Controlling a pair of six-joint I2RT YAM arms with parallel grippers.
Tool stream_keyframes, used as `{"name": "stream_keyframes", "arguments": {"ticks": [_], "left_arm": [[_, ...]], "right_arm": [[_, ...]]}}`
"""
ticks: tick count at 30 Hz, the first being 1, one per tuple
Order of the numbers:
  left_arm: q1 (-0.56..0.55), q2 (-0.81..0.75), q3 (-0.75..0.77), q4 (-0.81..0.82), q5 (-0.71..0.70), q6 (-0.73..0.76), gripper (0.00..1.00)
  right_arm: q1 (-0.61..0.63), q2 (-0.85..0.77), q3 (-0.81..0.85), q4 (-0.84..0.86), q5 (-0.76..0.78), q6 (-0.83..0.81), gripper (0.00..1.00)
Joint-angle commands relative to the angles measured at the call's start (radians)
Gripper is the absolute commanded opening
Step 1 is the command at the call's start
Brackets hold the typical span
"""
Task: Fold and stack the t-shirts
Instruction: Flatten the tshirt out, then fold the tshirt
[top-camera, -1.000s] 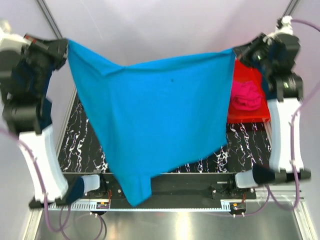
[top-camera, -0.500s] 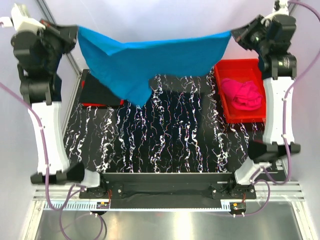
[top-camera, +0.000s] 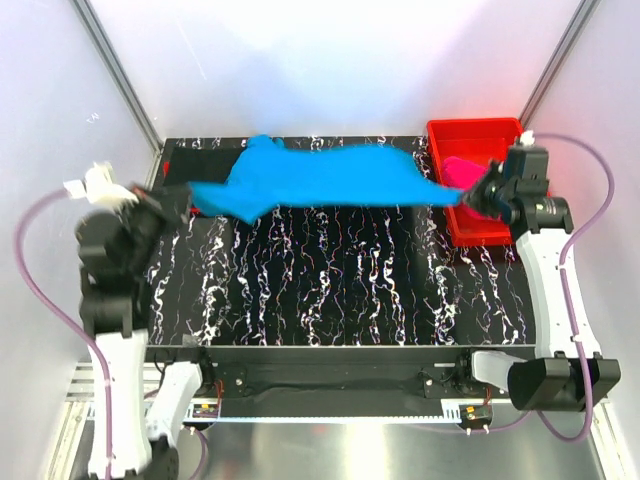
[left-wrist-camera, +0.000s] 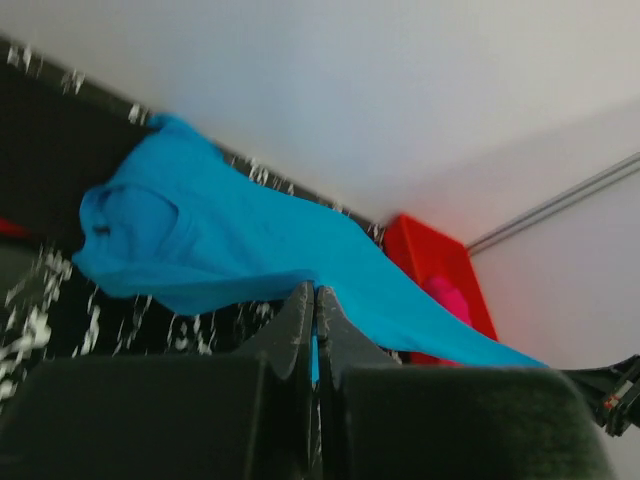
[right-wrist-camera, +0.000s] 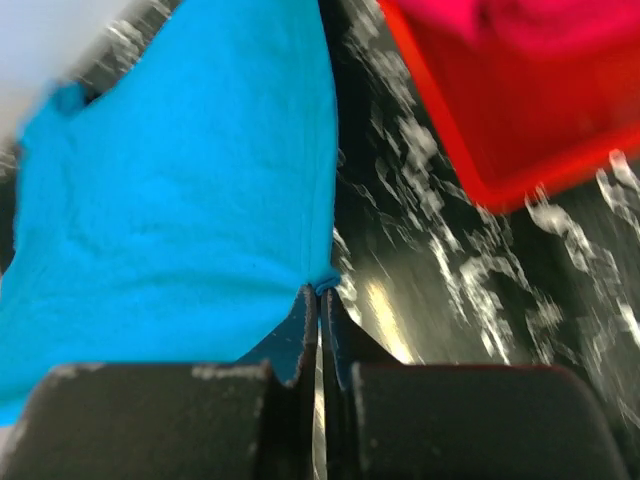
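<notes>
From above, my left end effector and my right end effector each pinch one end of the turquoise t-shirt. It stretches between them as a bunched band along the far edge of the table. The red bin sits at the far right corner and holds the pink t-shirt, partly covered by my right arm.

In my left wrist view, the fingers are pressed together on a sliver of turquoise cloth. The shirt runs away from them toward the bin.

In my right wrist view, which is blurred, the fingers are clamped on a corner of the shirt. The bin lies just beyond, to the right.
</notes>
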Motion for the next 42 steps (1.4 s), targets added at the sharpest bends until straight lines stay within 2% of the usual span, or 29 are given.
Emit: {"name": "stream_keyframes", "arguments": {"ticks": [1,6,12,16,19,24,28,33,42], "left_arm": [[-0.005,-0.13,-0.138,-0.106,0.031,0.017,0.0],[-0.044,-0.245,-0.236,-0.265,-0.043,0.044,0.0],[-0.047,-0.323,-0.31,-0.36,-0.06,0.057,0.0],[-0.048,-0.362,-0.385,-0.429,-0.094,0.052,0.0],[-0.047,-0.35,-0.369,-0.434,-0.103,0.046,0.0],[-0.047,-0.268,-0.348,-0.417,-0.178,0.012,0.0],[-0.047,-0.186,-0.393,-0.305,-0.175,-0.051,0.0],[-0.048,-0.026,-0.396,-0.182,-0.181,-0.072,0.0],[-0.047,0.278,-0.287,-0.033,-0.127,-0.072,0.0]], "right_arm": [[-0.003,-0.071,-0.079,-0.131,0.079,0.021,0.0],[-0.003,-0.127,-0.221,-0.174,0.072,0.017,0.0],[-0.003,-0.145,-0.33,-0.196,-0.065,0.053,0.0],[-0.003,-0.19,-0.408,-0.229,-0.063,0.069,0.0],[-0.003,-0.243,-0.456,-0.229,-0.037,0.092,0.0],[-0.003,-0.248,-0.508,-0.203,0.028,0.113,0.0],[-0.003,-0.201,-0.507,-0.144,0.093,0.141,0.0],[-0.004,-0.139,-0.525,-0.047,0.163,0.182,0.0],[-0.004,-0.061,-0.559,0.068,0.184,0.208,0.0]]}}
